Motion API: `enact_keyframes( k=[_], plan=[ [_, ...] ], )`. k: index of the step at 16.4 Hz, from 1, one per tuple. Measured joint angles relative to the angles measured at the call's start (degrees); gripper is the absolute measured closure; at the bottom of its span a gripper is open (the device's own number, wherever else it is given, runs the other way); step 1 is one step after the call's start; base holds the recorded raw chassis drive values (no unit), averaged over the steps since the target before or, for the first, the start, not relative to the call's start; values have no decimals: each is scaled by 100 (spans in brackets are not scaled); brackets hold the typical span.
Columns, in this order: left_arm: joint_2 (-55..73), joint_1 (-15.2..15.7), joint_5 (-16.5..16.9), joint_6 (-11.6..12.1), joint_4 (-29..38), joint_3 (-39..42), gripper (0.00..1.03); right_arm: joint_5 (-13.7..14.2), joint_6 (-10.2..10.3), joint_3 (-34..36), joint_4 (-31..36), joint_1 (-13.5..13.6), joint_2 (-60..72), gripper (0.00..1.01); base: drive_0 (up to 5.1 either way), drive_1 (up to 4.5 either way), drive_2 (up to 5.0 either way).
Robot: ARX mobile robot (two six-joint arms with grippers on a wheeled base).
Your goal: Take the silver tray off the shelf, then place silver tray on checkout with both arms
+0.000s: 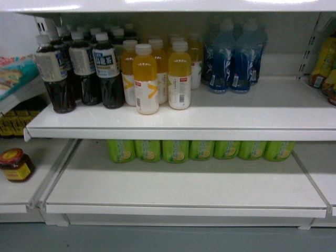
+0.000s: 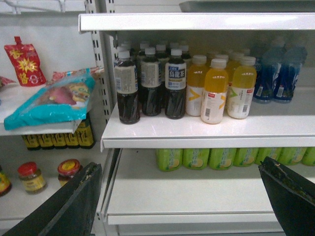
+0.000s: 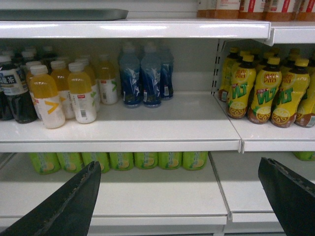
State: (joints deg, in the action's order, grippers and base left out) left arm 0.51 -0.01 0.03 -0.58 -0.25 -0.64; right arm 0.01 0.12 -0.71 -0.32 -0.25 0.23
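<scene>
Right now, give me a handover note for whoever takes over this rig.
Left hand: open, empty, facing the drinks shelves.
Right hand: open, empty, same pose.
Silver tray: on the top shelf above the bottled drinks; only its front rim shows in both wrist views, out of the head view.
Checkout: not in view.
Done: nothing yet.
Left: raise both hands, grip the tray, lift it off, carry it to the checkout.

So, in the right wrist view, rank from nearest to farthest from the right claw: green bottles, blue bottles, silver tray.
1. Green bottles, bottom shelf, just above the right claw.
2. Blue bottles, middle shelf, toward the back.
3. Silver tray, top shelf, upper left.
</scene>
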Motion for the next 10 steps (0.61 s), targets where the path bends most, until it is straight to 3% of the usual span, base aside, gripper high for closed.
enact_keyframes(
  k=[10],
  plan=[
    [0, 0, -13, 0, 4, 0, 5, -7, 0, 0, 2, 0, 0, 3, 0, 0, 0]
  ],
)
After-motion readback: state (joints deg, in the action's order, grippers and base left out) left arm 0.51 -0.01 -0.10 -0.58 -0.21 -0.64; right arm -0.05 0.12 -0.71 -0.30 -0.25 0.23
